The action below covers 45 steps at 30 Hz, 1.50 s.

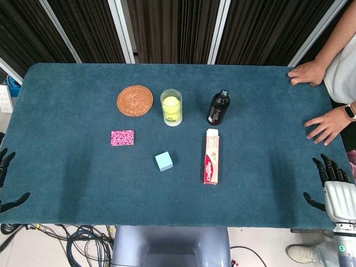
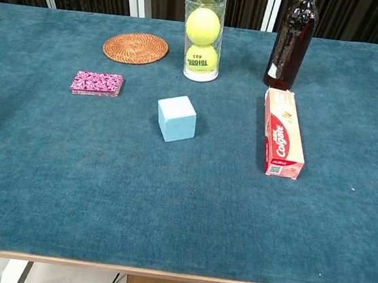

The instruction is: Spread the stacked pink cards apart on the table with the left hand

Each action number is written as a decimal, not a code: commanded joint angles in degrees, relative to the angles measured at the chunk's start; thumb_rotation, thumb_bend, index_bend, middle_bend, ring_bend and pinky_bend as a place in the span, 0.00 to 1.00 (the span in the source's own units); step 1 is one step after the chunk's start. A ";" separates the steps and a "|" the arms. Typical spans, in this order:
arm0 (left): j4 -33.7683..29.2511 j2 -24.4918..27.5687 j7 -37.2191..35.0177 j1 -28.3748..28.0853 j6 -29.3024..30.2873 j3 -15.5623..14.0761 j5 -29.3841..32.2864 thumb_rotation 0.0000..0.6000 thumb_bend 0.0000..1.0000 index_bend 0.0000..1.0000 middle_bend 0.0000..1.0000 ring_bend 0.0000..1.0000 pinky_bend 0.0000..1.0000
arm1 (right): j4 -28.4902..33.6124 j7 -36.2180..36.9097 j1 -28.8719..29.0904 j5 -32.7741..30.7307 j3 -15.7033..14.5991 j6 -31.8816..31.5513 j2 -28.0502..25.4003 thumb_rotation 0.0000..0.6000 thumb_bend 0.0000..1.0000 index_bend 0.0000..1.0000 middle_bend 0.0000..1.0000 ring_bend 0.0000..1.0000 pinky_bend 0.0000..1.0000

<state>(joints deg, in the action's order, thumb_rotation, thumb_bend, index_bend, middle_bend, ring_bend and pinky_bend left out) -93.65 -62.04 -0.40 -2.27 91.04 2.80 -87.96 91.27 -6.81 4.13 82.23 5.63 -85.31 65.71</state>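
Observation:
A neat stack of pink patterned cards (image 1: 122,137) (image 2: 97,84) lies flat on the blue table, left of centre. My left hand (image 1: 5,183) shows only at the far left edge of the head view, near the table's front corner, well away from the cards, fingers apart and holding nothing. My right hand (image 1: 328,181) hovers at the front right corner, fingers spread and empty. Neither hand appears in the chest view.
A woven coaster (image 1: 134,100) sits behind the cards. A clear tube of tennis balls (image 1: 171,107), a dark bottle (image 1: 218,107), a light blue cube (image 1: 163,161) and a Colgate box (image 1: 211,156) stand to the right. A person's hands (image 1: 314,100) rest on the far right edge.

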 commanded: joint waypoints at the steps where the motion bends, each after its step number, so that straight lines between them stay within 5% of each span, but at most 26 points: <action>1: -0.05 -0.03 0.14 -0.07 -0.20 -0.05 -0.02 1.00 0.04 0.12 0.07 0.00 0.00 | 0.02 0.00 0.04 0.05 -0.05 0.11 -0.07 1.00 0.18 0.09 0.02 0.07 0.19; 32: -0.31 -2.58 1.59 -2.14 -2.94 2.47 3.42 1.00 0.04 0.16 0.08 0.00 0.00 | -0.82 2.99 -0.15 0.19 -0.32 0.64 -0.87 1.00 0.18 0.09 0.02 0.07 0.19; 38: -5.96 1.60 6.71 -10.88 -15.09 9.14 12.36 1.00 0.04 0.18 0.08 0.00 0.00 | -1.05 3.93 -0.04 -0.46 0.04 1.06 -1.18 1.00 0.18 0.09 0.02 0.07 0.19; 45: -7.47 3.09 18.16 -26.21 -34.24 15.71 30.80 1.00 0.04 0.20 0.09 0.00 0.00 | -1.09 3.95 0.05 -0.32 -0.13 1.34 -1.23 1.00 0.18 0.10 0.02 0.07 0.19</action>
<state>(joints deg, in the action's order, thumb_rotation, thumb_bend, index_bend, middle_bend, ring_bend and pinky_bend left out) -100.15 -59.85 11.17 -20.60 64.59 14.54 -66.25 90.17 -2.85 4.17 81.92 5.52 -83.99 64.48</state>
